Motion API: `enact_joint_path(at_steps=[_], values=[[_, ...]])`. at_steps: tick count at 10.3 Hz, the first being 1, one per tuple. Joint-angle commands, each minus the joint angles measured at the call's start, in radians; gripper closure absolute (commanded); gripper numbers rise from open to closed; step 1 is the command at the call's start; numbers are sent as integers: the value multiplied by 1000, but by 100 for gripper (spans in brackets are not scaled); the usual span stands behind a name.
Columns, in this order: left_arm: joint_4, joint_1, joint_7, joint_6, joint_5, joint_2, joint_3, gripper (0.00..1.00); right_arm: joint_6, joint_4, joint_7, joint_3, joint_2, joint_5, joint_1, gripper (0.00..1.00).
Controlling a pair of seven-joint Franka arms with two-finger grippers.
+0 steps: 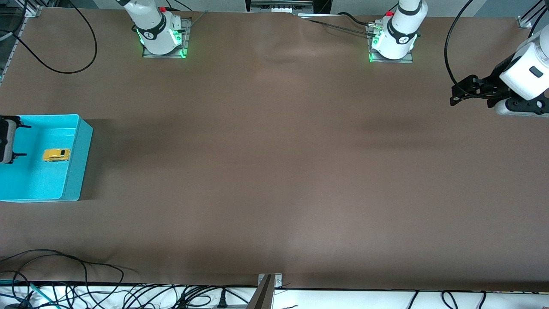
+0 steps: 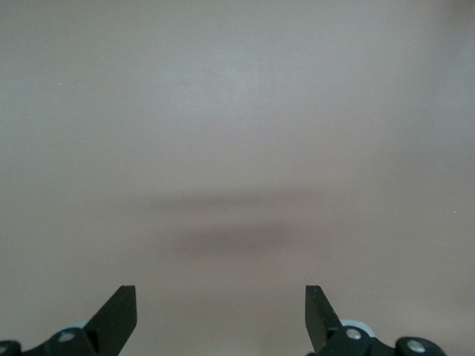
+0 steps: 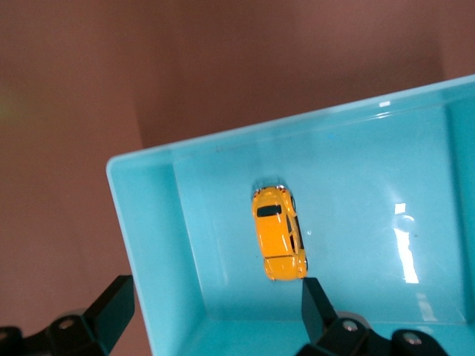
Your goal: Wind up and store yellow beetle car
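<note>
Brown matte table (image 1: pixel 274 171) fills the front view, with black cables along its camera-side edge. At the right arm's end we see a shallow turquoise plastic bin (image 1: pixel 81 146), cut off by the frame edge. The tiny yellow-orange beetle-bodied toy car (image 1: pixel 56 155) sits on its wheels on the bin floor, touching nothing; in the right wrist view the car (image 3: pixel 280 233) lies near one wall of the bin (image 3: pixel 141 237). The right gripper (image 1: pixel 19 140) is mostly out of frame in the front view; only its fingers poke in over the bin, spread wide and empty. The left gripper (image 1: pixel 455 95) waits at the left arm's end of the table, above bare table, pointing almost straight down, fingers (image 2: pixel 119 311) spread wide with nothing between.
</note>
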Motion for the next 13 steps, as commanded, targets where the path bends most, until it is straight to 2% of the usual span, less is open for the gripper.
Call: enact_joint_path(at_steps=[1, 5, 8, 11, 13], values=[[34, 1, -10, -24, -10, 13, -4, 0, -69, 39, 121, 51, -40, 46, -2, 0], [34, 1, -8, -24, -10, 13, -4, 0, -71, 58, 384, 155, -106, 70, -2, 0], [34, 1, -8, -24, -10, 13, -4, 0, -72, 58, 591, 200, -146, 71, 11, 0], [34, 1, -8, -24, -10, 13, -4, 0, -59, -29, 982, 212, -272, 59, 84, 0], [34, 1, -10, -24, -10, 13, -4, 0, -43, -57, 1133, 212, -312, 54, 133, 0]])
